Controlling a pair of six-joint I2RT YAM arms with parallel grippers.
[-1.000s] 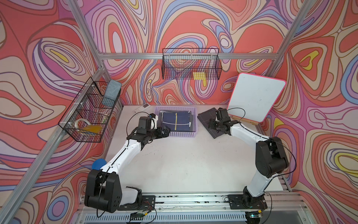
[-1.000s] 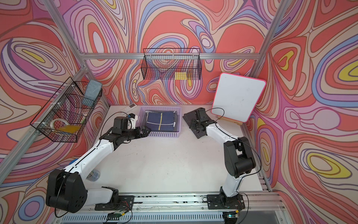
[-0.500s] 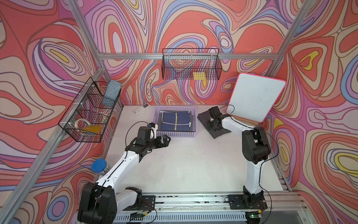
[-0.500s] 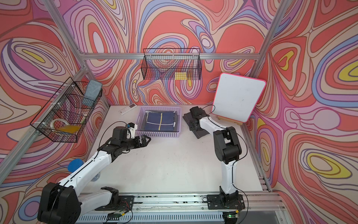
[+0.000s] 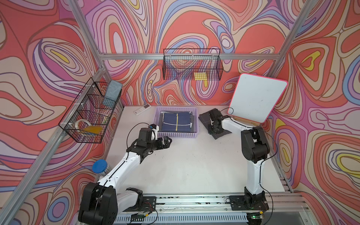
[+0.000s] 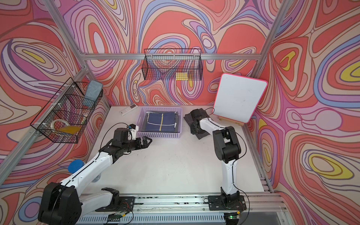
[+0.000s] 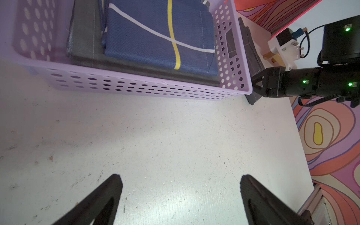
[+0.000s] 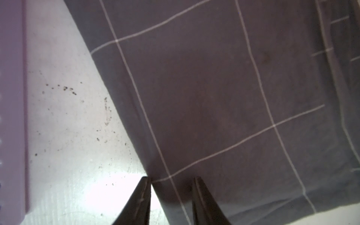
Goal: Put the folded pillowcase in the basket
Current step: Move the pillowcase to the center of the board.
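Right fingers [image 8: 141, 202]: narrow gap, tips pointing down at the surface [image 8: 68, 126]. They straddle the pillowcase [image 8: 214, 87] at its edge facing the basket [image 8: 11, 116]: one finger over bare surface just off the edge, the other over the cloth. Cannot tell whether they press the cloth yet.

Pillowcase, both top views [image 5: 203, 118] [image 6: 202, 134]: dark grey with a thin white grid, folded flat on the surface beside the basket [image 5: 177, 134], set at an angle to it, outside it. A bare strip separates the cloth edge from the basket wall.

Basket already carries a folded blue cloth [image 5: 176, 122] on a grey one.

A white board [image 5: 257, 99] leans close on the pillowcase's far side.

Left fingers [image 7: 101, 200]: spread wide, holding nothing, over bare surface before the basket's near wall. Broad bare surface toward the arm bases.
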